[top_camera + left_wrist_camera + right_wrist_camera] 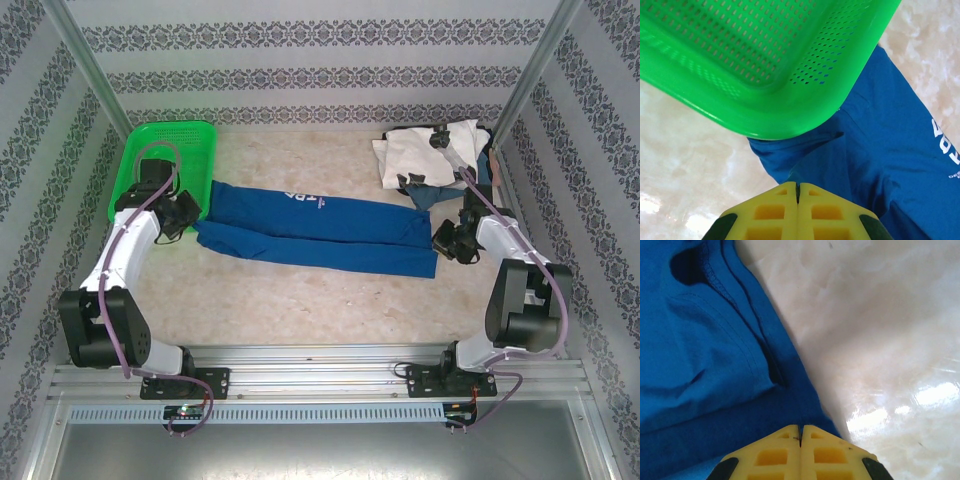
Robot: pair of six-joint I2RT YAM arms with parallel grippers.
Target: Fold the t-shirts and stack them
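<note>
The left gripper (797, 192) is seen shut, its yellow pads pressed flat together. The blue t-shirt (880, 140) is spread right at the tip and away to the right of the jaws. The green basket (765, 65) is found ahead of them, its corner overlapping the shirt's end. Whether any cloth is pinched cannot be told.

The right gripper (800, 434) is closed the same way, pads meeting. The blue cloth is laid ahead and to the left of its jaws, and bare table (880, 340) is to their right.

From above, one blue t-shirt is counted, stretched as a long band between the two grippers. One white t-shirt (425, 150) with black marks is bunched beyond the right gripper, with bluish-grey cloth (428, 197) beneath it, its number not to be told. One basket is counted.
</note>
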